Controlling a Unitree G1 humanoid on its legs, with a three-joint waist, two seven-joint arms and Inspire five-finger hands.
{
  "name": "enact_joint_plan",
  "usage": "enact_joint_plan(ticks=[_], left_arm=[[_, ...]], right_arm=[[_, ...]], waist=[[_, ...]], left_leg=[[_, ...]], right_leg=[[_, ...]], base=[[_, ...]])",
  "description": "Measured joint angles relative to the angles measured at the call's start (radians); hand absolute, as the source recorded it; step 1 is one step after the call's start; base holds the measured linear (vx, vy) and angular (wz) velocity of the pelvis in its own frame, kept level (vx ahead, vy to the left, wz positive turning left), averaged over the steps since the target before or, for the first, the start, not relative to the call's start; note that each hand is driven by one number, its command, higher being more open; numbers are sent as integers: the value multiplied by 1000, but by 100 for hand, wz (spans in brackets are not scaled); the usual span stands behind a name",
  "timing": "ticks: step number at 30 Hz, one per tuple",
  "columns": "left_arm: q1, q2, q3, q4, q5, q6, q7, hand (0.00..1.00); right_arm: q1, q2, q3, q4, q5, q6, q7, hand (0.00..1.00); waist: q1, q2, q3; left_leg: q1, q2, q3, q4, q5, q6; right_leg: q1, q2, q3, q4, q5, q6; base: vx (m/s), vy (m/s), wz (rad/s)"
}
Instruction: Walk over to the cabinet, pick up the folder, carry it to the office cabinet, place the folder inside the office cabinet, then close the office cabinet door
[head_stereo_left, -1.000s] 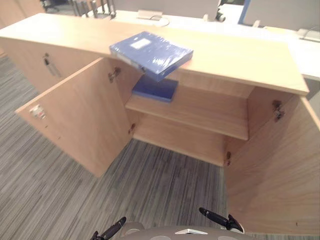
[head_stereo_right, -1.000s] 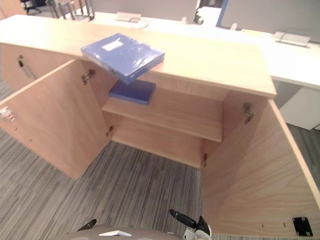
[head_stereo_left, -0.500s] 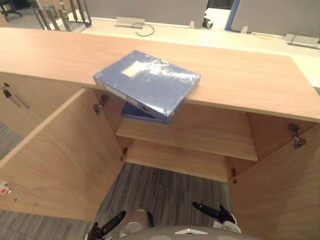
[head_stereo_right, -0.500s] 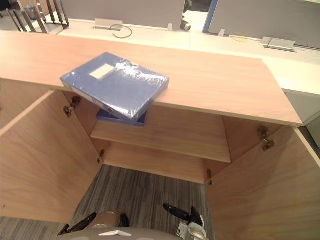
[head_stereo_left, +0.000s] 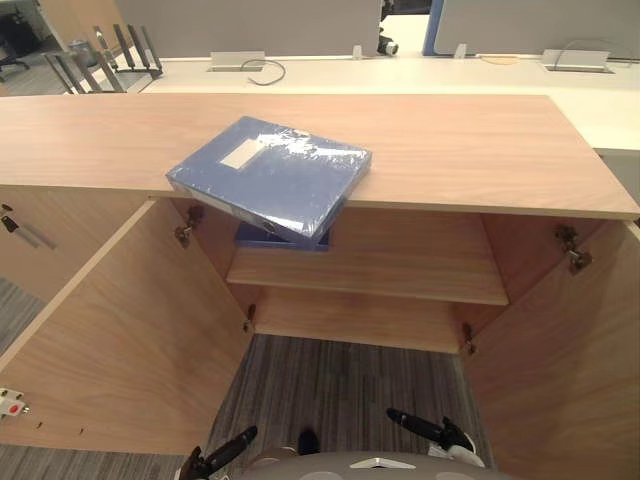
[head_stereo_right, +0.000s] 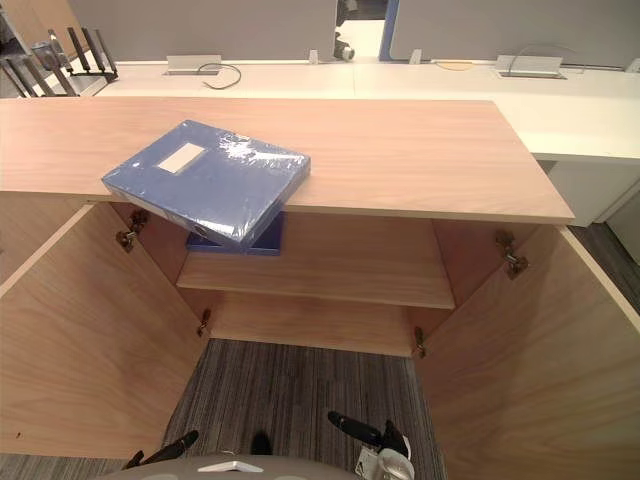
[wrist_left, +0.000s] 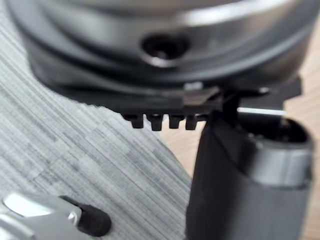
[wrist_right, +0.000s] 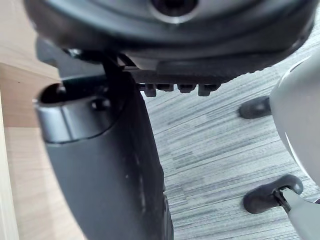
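- Folder (head_stereo_left: 268, 175): blue, lying flat on the cabinet top (head_stereo_left: 470, 150), left of centre. Its near corner hangs out past the front edge.
- Long axis: runs slantwise, from far left to near right, so neither long side is square to the robot.
- Left hand (head_stereo_left: 222, 457): low at the robot's side and holding nothing. Its fingers look relaxed and its thumb stands clear. The folder lies ahead of it and well above, well apart.
- Right hand (head_stereo_left: 425, 430): equally low and empty, with its fingers loose. It is farther off sideways, so the left hand is judged the nearer to the folder.
- Overhanging corner: the underside is free here, which probably gives the fingers a way in from below.
- Second folder (head_stereo_right: 262, 240): lies on the shelf (head_stereo_left: 400, 275) directly under the overhang. The rest of the shelf, to the right, is bare.
- Left door (head_stereo_left: 120, 340) and right door (head_stereo_left: 560, 380): both swung wide, flanking the strip of floor (head_stereo_left: 340, 390) in front. Room for the arms to swing out sideways is judged tight.
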Motion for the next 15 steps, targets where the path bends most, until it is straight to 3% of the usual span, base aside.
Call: enact_joint_plan(ticks=[3,5,7,10,15], left_arm=[[39,17,-102,-75,-34,-2,9,100],[91,16,-178,-202,-77,1,13,100],[149,2,-262,-407,-233,-4,-10,100],[190,-27,-311,-620,-438,-9,-51,100],[195,-35,-321,-898,-503,-36,-50,100]], right_arm=[[35,-4,5,1,0,-1,-2,100],[41,-4,9,0,8,0,-6,100],[47,-3,26,-1,6,0,-6,100],[48,4,60,-13,-2,0,5,100],[61,6,113,-46,-4,1,6,100]], waist=[[1,-11,-8],[1,-14,-10],[3,-26,-11],[3,-38,-6],[4,-41,1]], left_leg=[[10,-12,-25,0,4,5],[7,-20,-51,0,7,11],[-4,-31,-75,0,12,19],[-4,-36,-78,0,10,26],[22,-37,-78,1,9,36]], right_leg=[[16,-6,-12,5,-14,3],[15,-10,-23,9,-17,8],[15,-17,-41,14,-24,14],[17,-20,-46,14,-21,19],[46,-20,-46,12,-18,22]], base=[[-46,9,12],[-2,-2,22],[19,-3,31],[43,-6,8],[54,-40,-2]])
